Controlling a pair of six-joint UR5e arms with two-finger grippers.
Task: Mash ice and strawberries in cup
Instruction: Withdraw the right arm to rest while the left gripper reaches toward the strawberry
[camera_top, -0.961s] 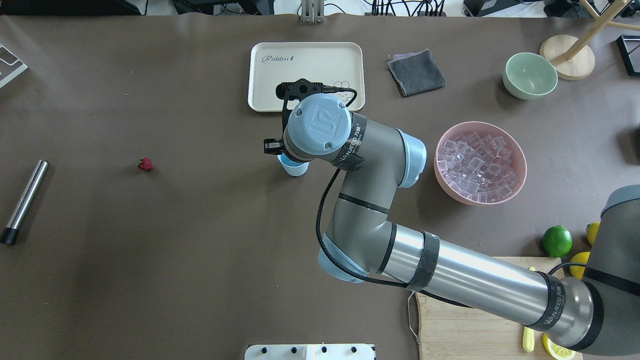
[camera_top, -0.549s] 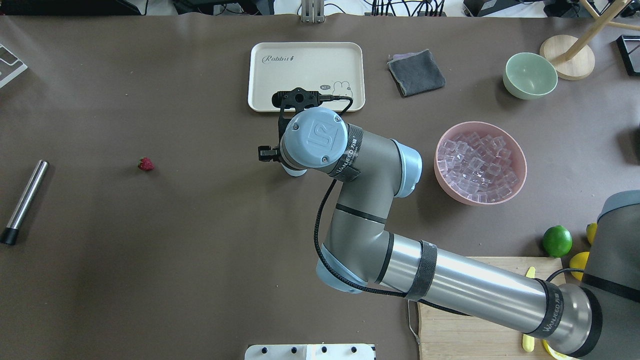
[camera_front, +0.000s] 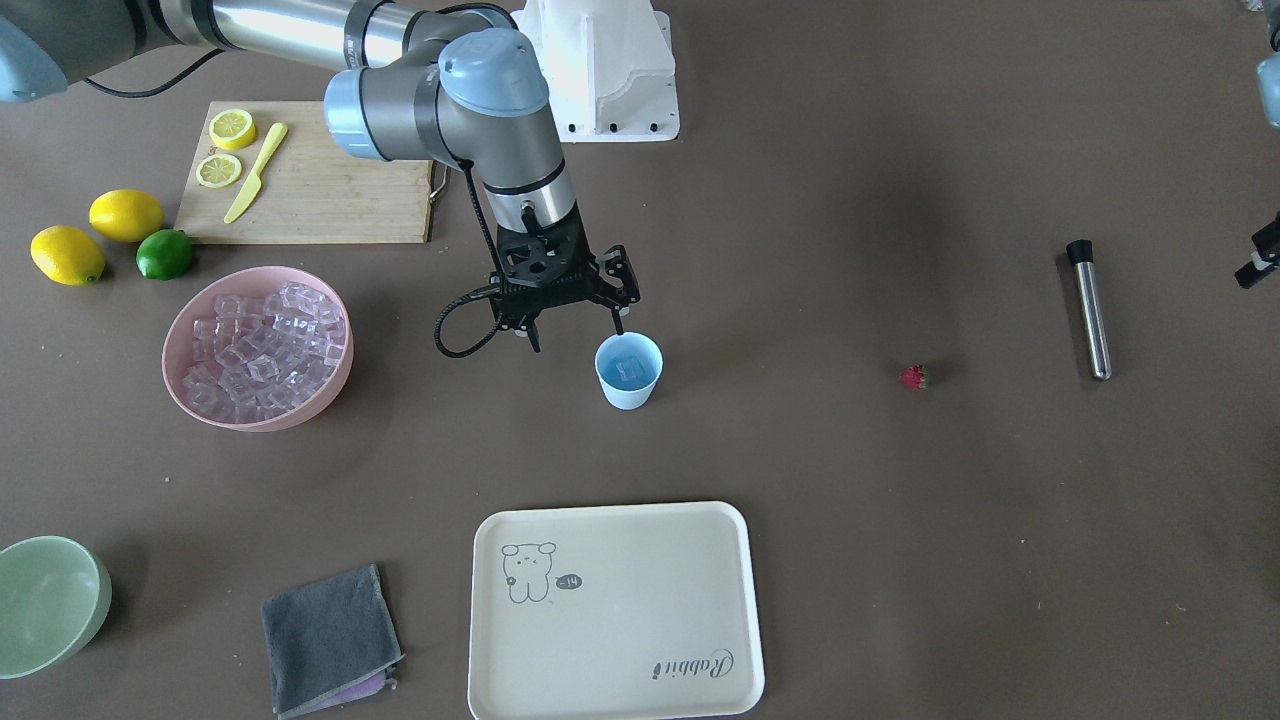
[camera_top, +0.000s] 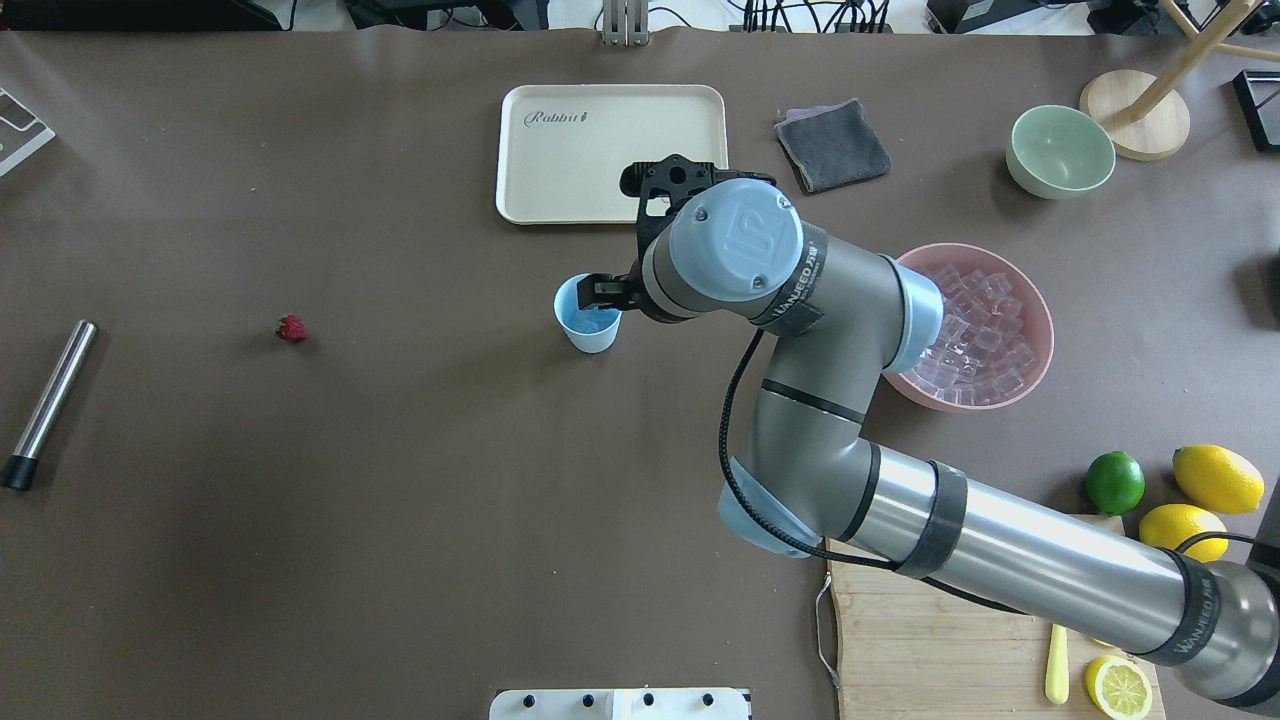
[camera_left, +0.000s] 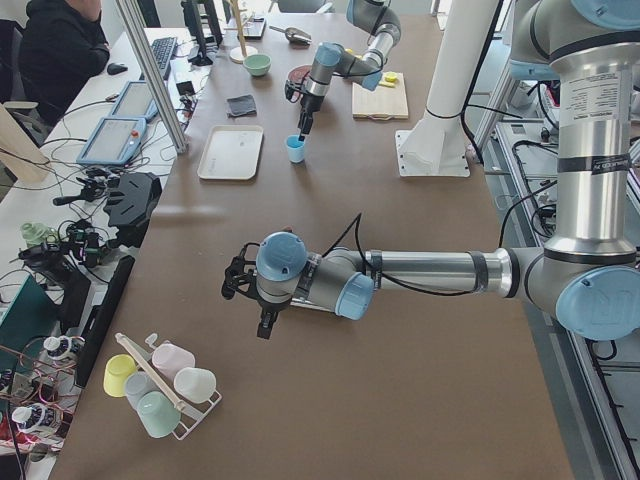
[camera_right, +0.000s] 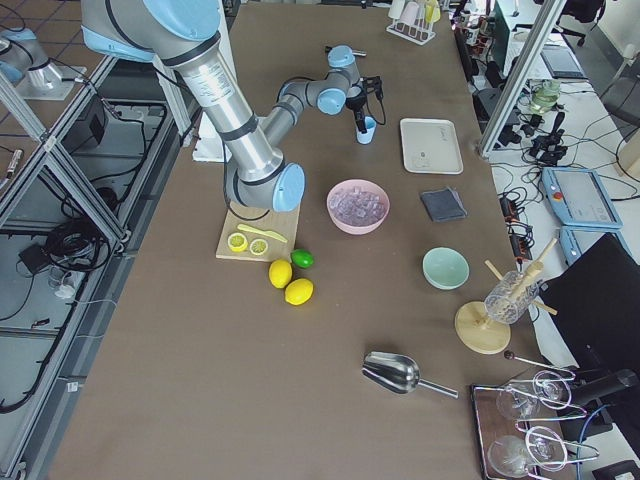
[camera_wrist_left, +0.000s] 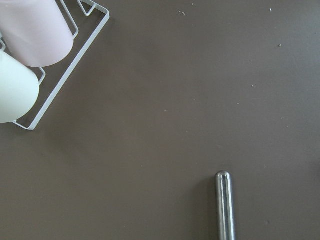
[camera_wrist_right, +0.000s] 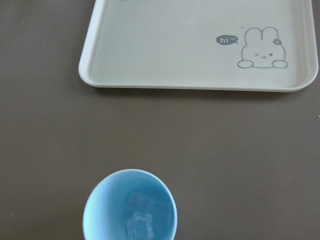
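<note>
**A:** Where is the right pincer (camera_front: 578, 335)?
**B:** Just beside the cup (camera_front: 628, 392), on the pink bowl's side. Its jaws are spread and hold nothing.

**A:** What's in the cup?
**B:** Two cubes of ice (camera_wrist_right: 139, 225) at the bottom, and no berry. I'd call the ice step begun, perhaps done.

**A:** Further out?
**B:** The pink bowl (camera_front: 255, 418) sits on one side, heaped with more ice. On the other side, well apart from the cup, the strawberry (camera_front: 912, 377) lies on the bare worktop (camera_front: 800, 450).

**A:** Beyond that?
**B:** The rod (camera_front: 1090, 310) lies flat with nothing gripping it. The left pincer (camera_left: 262, 315) hangs near it; it is spread.

**A:** So what's left?
**B:** The berry goes into the cup, the rod gets picked up, then comes the mashing. It's early, I'd say.
</note>
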